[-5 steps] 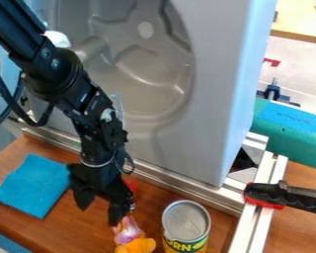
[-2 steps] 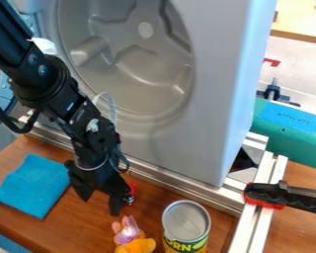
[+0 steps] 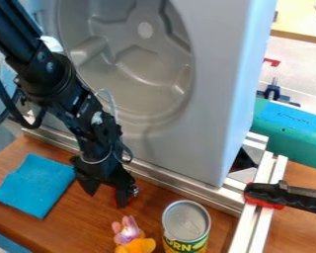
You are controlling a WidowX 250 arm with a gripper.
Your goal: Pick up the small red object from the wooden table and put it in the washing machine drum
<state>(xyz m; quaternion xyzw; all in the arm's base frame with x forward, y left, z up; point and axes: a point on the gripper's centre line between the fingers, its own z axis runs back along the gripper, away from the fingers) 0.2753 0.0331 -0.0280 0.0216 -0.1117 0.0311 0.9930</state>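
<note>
The black gripper (image 3: 106, 198) hangs low over the wooden surface with its two fingers apart and nothing visible between them. Partly behind its right finger is a small red object (image 3: 132, 191). An orange plush toy with pink ears (image 3: 136, 242) lies in front of the gripper, at the bottom edge. To the toy's right stands an upright corn can (image 3: 186, 226). A folded blue cloth (image 3: 34, 185) lies flat just left of the gripper.
A large grey panel (image 3: 187, 133) with a round recess rises behind the gripper, above a metal rail (image 3: 180, 189). At the right, a black and red clamp (image 3: 283, 196) grips a second rail. A green box (image 3: 293, 133) sits behind it.
The gripper has shifted back from the toy, then slightly right. The toy's pink-eared head has come into fuller view. The cloth and the can have stayed put.
</note>
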